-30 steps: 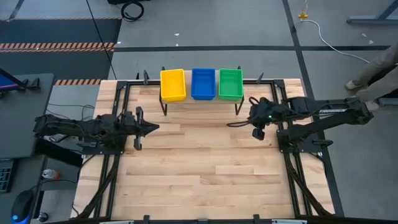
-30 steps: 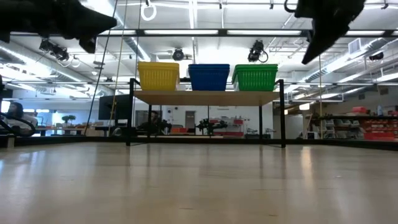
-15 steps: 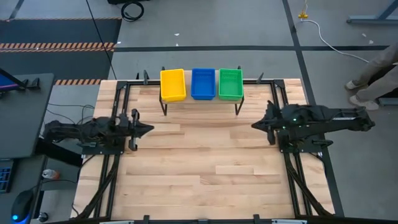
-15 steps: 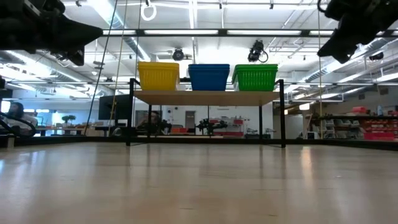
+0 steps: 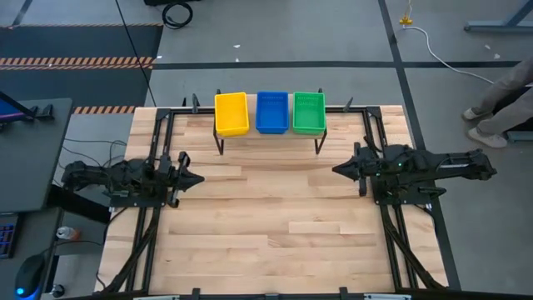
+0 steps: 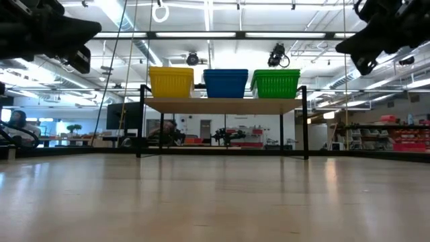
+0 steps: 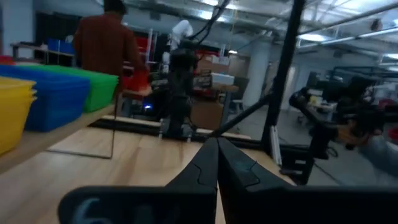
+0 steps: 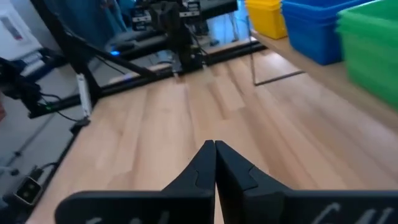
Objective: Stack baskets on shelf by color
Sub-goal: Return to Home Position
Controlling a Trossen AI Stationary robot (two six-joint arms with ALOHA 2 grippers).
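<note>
Sorting looks done. The shelf (image 6: 222,105) sits at 12 o'clock on the table (image 5: 266,233) and carries three piles. The yellow stack (image 5: 231,113) is at its 9 o'clock end, the blue stack (image 5: 271,112) is in the middle and the green stack (image 5: 308,112) is at its 3 o'clock end. No loose baskets are on the table. How many are nested in each pile can't be told.

The left gripper (image 5: 196,177) is at 9 o'clock on the table, pointing in toward centre. Its fingers (image 7: 205,171) are clenched tip to tip with nothing between them. The right gripper (image 5: 337,169) is at 3 o'clock, also pointing in, clenched and empty. Both hang above the wood, apart from the shelf.

Risks from here, as judgement:
- The right gripper is the nearer one to the shelf's 3 o'clock leg (image 5: 317,143) and the green stack. A wide or fast swing on the way home could clip the leg, and a light rack on thin legs would shake the piles.
- The piles look level in the low view. Light plastic nested loosely would still slide or tip off the plank under any bump.
- A person (image 5: 500,96) stands off the table near 2 o'clock, close to the right arm's base. An outward sweep or someone stepping in means contact.
- The same person (image 7: 106,43) shows beyond the shelf in the left wrist view.
</note>
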